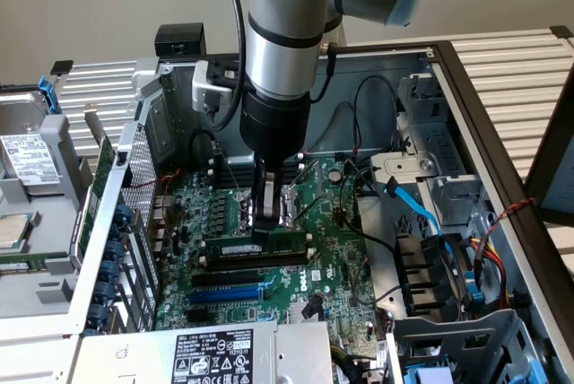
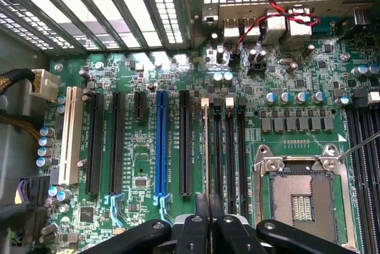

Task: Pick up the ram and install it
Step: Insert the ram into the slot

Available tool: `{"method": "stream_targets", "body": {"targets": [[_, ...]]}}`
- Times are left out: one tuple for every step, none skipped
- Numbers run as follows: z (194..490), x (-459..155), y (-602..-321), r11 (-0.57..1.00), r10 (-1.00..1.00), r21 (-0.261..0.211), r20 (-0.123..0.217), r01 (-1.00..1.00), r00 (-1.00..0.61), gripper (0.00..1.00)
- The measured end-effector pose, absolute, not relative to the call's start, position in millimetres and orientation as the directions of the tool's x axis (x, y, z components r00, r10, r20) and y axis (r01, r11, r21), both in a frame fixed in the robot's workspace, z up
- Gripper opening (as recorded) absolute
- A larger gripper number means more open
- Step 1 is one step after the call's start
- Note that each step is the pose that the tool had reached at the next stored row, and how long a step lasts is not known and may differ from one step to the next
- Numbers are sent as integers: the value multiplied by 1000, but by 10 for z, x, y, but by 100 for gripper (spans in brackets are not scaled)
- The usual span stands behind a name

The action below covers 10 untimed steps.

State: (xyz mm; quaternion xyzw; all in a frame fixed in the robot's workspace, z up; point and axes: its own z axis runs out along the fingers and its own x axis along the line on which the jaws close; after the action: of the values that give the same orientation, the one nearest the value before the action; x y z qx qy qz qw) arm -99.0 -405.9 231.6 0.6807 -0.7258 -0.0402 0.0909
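Jaws clamp ram [image 1: 260,244] upright at black motherboard slots [image 1: 235,276].

The ram [image 1: 287,241] is seen as a green lacquered board with a white paper label, gripped by the matt black gripper [image 1: 267,225]. The motherboard [image 2: 142,147] is finished in glossy green, its blue slot [image 2: 161,141] in smooth shiny plastic, its socket frame [image 2: 300,166] in bright bare metal. The case [image 1: 395,63] is formed of dull grey sheet metal.

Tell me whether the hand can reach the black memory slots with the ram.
Probably yes: the hand grips the ram right at the black memory slots, with nothing visible between them.
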Motion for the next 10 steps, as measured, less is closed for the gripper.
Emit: {"method": "stream_targets", "body": {"targets": [[2316, -990, -4059, 70, -995, 182, 77, -981, -57, 12], [2316, -990, -4059, 70, -995, 182, 77, -981, -57, 12], [2316, -990, -4059, 70, -995, 182, 77, -981, -57, 12], [2316, -990, -4059, 70, -995, 182, 77, -981, -57, 12], [2315, -990, -4059, 70, -995, 182, 77, -981, -57, 12], [2314, -990, -4059, 70, -995, 182, 77, -981, -57, 12], [2313, -990, -4057, 70, -995, 182, 77, -981, -57, 12], [2312, -990, -4055, 70, -995, 182, 77, -981, -57, 12], [2311, -990, -4047, 71, -995, 182, 77, -981, -57, 12], [2311, -990, -4047, 71, -995, 183, 77, -981, -57, 12]]}}
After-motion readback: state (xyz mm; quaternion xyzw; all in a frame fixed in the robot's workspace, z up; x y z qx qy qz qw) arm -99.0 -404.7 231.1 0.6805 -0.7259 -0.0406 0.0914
